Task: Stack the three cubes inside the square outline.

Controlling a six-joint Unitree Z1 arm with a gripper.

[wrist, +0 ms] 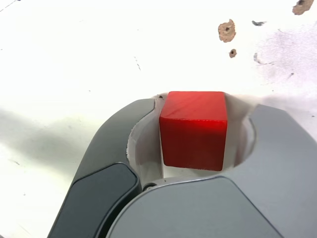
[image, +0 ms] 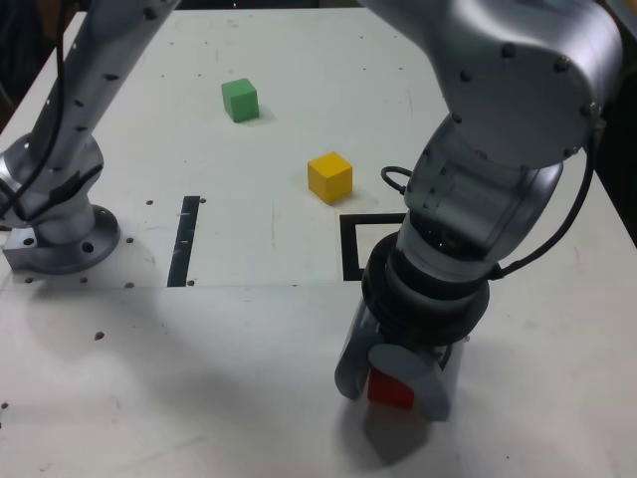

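Exterior view, step in hand: we are judging this to be the pick of the red cube (image: 390, 389), the first of the three for the stack.
Exterior view, end effector: we are seeing the end effector (image: 393, 383) pointing down at the worktop (image: 299, 119), its jaws standing narrow around the red cube; whether they are already pressing on it we cannot tell from here.
Exterior view, red cube's place: it is lying outside the square outline (image: 350, 246), toward the camera from it, near but apart.
Exterior view, other cubes: the yellow cube (image: 329, 176) is sitting just beyond the square outline's far corner; the green cube (image: 239, 100) is sitting farther beyond, toward the exterior view's left.
Exterior view, what the outline is holding: the part of its white centre we are seeing is bare; the arm is hiding the rest.
Wrist view, grip: the red cube (wrist: 193, 130) is sitting between the jaws, one jaw close against a side face, a sliver of gap possibly showing at the other.
Wrist view, doing it well: we are advising closing squarely on flat faces, confirming a firm hold before lifting, then lifting straight up.
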